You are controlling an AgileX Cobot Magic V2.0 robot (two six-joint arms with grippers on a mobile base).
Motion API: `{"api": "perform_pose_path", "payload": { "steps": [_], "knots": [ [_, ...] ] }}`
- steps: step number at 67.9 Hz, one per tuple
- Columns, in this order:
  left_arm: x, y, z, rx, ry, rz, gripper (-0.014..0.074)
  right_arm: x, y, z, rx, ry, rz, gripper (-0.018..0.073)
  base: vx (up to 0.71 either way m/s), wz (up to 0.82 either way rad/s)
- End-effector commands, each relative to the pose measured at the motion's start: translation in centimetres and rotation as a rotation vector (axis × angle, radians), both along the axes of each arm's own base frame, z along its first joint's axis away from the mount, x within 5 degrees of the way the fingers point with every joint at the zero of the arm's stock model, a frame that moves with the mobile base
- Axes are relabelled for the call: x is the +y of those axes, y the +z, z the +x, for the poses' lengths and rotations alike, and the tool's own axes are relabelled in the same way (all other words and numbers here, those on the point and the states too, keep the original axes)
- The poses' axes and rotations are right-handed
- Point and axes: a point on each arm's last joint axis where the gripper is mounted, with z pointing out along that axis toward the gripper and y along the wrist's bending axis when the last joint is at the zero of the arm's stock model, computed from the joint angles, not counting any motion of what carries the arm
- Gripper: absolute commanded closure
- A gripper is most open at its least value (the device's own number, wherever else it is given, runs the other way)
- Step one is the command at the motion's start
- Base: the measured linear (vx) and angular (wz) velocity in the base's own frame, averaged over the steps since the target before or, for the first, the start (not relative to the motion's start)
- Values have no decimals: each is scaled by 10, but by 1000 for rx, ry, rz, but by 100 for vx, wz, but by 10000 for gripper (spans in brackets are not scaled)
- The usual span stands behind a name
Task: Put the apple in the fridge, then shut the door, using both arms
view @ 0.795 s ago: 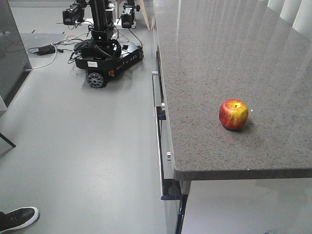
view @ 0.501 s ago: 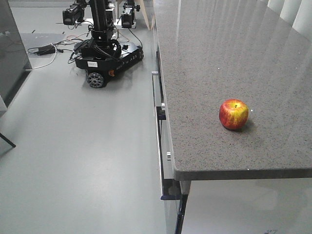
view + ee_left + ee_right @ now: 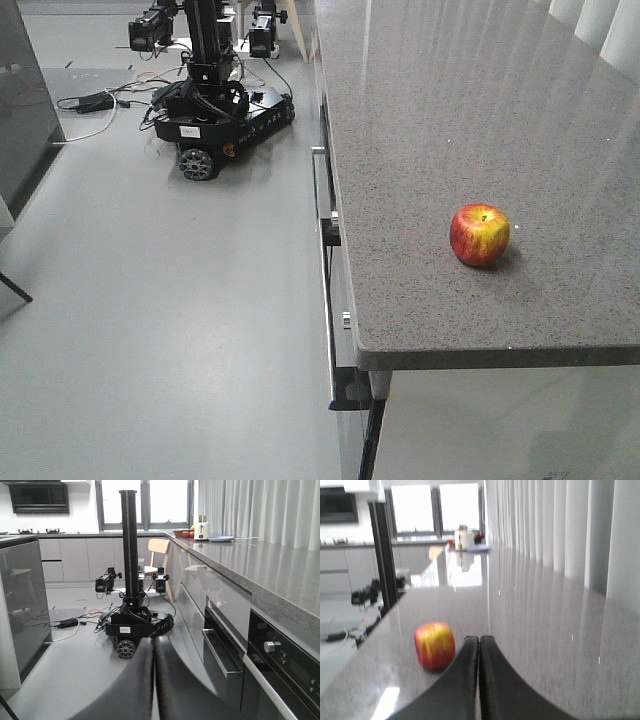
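The apple (image 3: 480, 235) rests stem-up on the grey speckled counter (image 3: 440, 110), toward its near edge. The right gripper (image 3: 479, 641) sits low over the counter with its fingers pressed together and holds nothing. The apple lies just left of its tips. The left gripper (image 3: 153, 642) is likewise fully closed and empty, facing a black wheeled robot (image 3: 132, 625).

Left gripper (image 3: 153, 645) jaws pressed together. Black wheeled robot with tall mast (image 3: 134, 630) ahead on the floor, near the grey stone countertop (image 3: 260, 565).
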Motion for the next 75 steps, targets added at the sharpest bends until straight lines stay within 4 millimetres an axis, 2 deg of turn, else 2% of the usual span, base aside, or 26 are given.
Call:
{"api": "perform_pose_path", "payload": {
  "steps": [1,15,25,34,51,58,62,75],
  "knots": [
    [-1,-2,0,-63,-10,-12,602,0,43,-5,-79,-9,-36,561,0,0],
    [-1,-2,0,-63,-10,-12,602,0,97,2,44,-4,-63,561,0,0],
    [-1,-2,0,-63,-10,-12,602,1,119,17,190,18,-32,561,0,0],
    [-1,-2,0,-63,-10,-12,602,3,124,32,293,47,16,561,0,0],
    [-1,-2,0,-63,-10,-12,602,2,115,57,539,65,-9,538,0,0],
    [-1,-2,0,-63,-10,-12,602,1,112,73,624,70,-11,457,0,0],
    [-1,-2,0,-63,-10,-12,602,1,112,81,650,71,-9,376,0,0],
    [-1,-2,0,-63,-10,-12,602,-1,106,107,728,74,1,0,0,0]
  ]
}}
